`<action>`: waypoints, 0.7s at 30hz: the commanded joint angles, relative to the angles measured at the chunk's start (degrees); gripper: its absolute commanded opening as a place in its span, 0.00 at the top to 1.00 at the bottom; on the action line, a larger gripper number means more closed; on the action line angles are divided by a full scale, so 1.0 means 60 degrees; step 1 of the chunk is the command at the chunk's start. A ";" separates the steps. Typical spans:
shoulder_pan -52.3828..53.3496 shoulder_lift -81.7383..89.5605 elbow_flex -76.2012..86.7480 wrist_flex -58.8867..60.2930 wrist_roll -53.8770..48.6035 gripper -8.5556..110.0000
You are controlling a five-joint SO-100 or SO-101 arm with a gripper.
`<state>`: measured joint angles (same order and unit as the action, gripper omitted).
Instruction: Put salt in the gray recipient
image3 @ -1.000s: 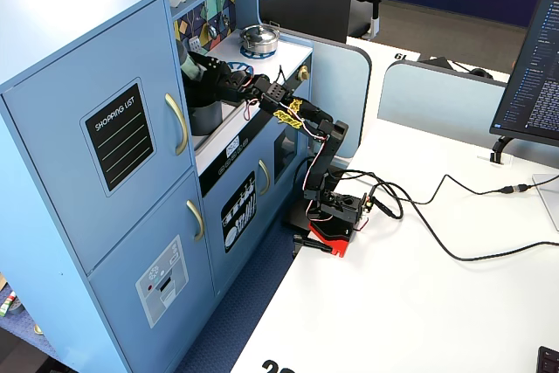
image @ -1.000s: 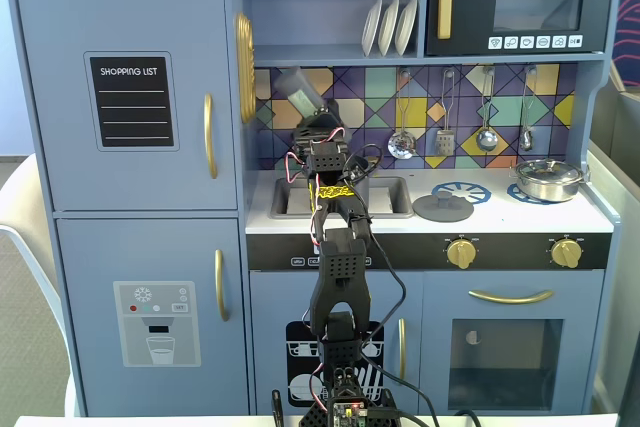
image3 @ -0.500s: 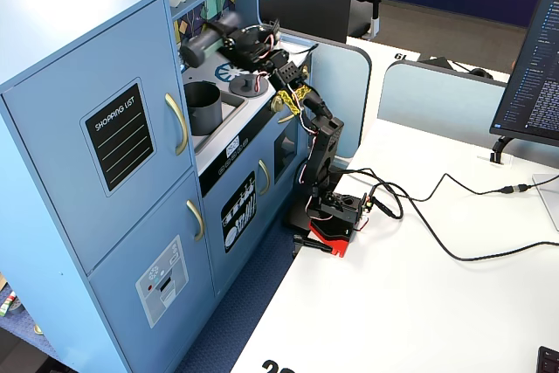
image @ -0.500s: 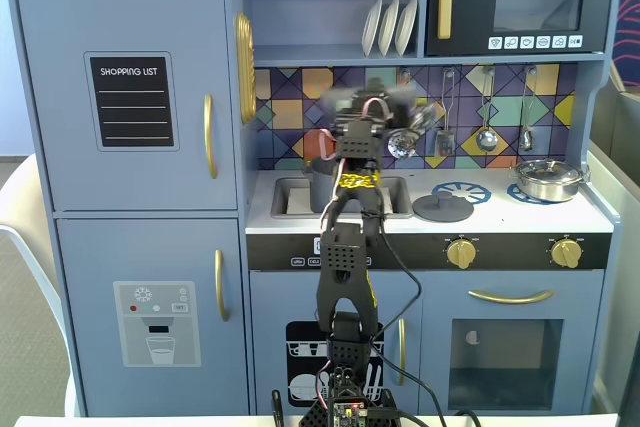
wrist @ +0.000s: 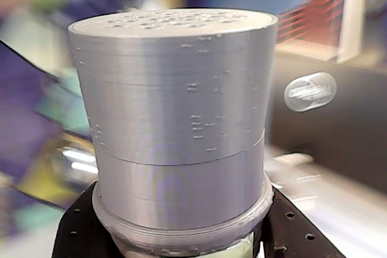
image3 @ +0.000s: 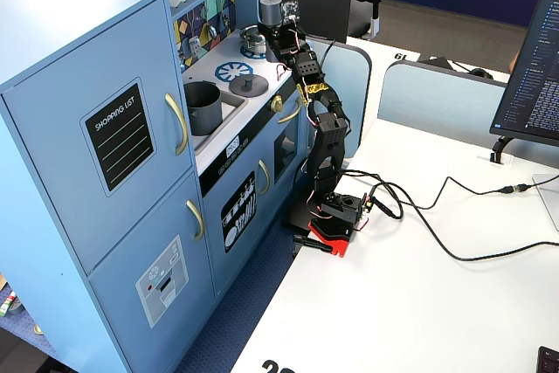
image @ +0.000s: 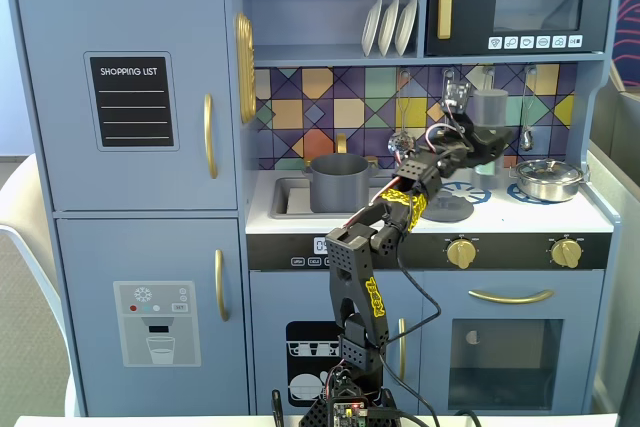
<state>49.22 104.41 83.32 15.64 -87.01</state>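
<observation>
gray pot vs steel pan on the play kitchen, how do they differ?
The gray pot is matte and tall-walled; the steel pan is shiny and shallow. The pot sits in the sink on the left of a fixed view, the pan on the right burner. The pot is open-topped; the pan looks lidded. Both stand upright, untouched by the gripper.

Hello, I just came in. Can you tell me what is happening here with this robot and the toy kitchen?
A small robot arm stands in front of a blue toy kitchen. Its gripper holds a gray salt shaker upright in the air, above the stove side of the counter, near the shiny steel pan. The gray pot sits in the sink, off to the left in the front fixed view, and its flat lid lies on the counter. The wrist view shows the shaker's perforated top close up.
</observation>
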 commanded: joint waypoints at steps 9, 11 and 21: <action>0.0352 0.0059 0.1436 -0.2490 -0.0308 0.93; 0.0396 -0.0176 0.1465 -0.2695 -0.0073 0.93; 0.0425 -0.1040 0.1318 -0.3179 0.0498 0.93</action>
<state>50.71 98.09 92.90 -1.23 -85.52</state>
